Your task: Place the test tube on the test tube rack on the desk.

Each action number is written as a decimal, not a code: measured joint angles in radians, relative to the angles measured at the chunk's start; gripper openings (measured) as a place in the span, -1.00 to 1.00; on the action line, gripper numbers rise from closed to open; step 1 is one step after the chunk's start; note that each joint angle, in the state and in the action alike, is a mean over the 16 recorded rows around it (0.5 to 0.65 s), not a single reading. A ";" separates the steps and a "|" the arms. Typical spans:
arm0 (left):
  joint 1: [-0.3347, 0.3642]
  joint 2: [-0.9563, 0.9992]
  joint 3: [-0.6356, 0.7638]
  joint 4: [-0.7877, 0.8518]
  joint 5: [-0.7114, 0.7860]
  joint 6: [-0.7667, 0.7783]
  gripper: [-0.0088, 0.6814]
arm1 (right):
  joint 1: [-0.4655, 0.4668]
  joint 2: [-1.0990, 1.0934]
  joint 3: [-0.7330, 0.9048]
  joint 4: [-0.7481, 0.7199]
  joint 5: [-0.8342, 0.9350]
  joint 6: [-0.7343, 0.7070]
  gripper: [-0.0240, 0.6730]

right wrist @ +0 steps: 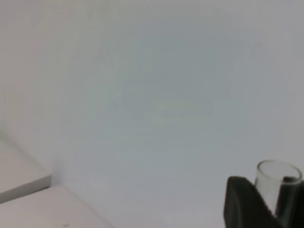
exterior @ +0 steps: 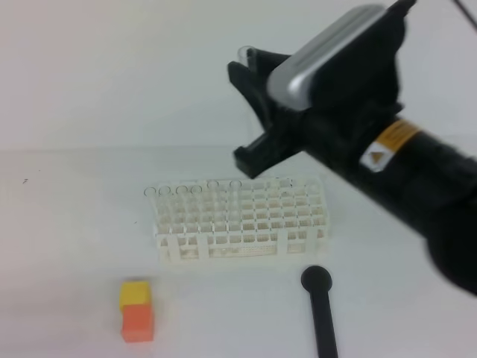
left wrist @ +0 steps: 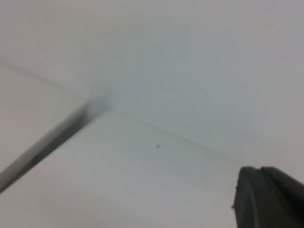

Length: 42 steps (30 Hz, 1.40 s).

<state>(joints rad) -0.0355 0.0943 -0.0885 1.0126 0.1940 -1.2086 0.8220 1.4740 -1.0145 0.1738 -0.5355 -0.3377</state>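
My right gripper hangs in the air above the white test tube rack, shut on the clear glass test tube. The tube's round open rim pokes up past the black fingers; part of its clear body shows below the rim. In the right wrist view the test tube stands upright between the fingers of the right gripper at the lower right corner. The rack rests on the white desk. The left gripper shows only as a dark tip in its own wrist view, shut and with nothing in it.
A yellow block sits just behind an orange block in front of the rack on the left. A black round-headed stick lies in front of the rack on the right. A plain wall stands behind the desk.
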 joint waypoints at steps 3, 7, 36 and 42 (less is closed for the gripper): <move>0.000 0.000 -0.001 -0.272 -0.011 0.297 -0.98 | 0.019 0.077 0.001 0.071 -0.120 -0.060 -0.57; 0.000 0.000 -0.001 -0.564 -0.035 0.624 -0.98 | 0.049 0.180 0.002 0.183 -0.281 -0.135 -0.57; 0.000 0.000 0.123 -1.295 0.025 1.341 -0.98 | 0.141 0.448 0.002 0.596 -0.586 -0.201 -0.57; 0.000 0.000 0.124 -1.251 0.094 1.245 -0.98 | 0.154 0.467 0.002 0.637 -0.598 -0.194 -0.57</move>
<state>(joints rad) -0.0355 0.0943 0.0351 -0.2379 0.2880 0.0368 0.9755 1.9410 -1.0120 0.8107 -1.1336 -0.5320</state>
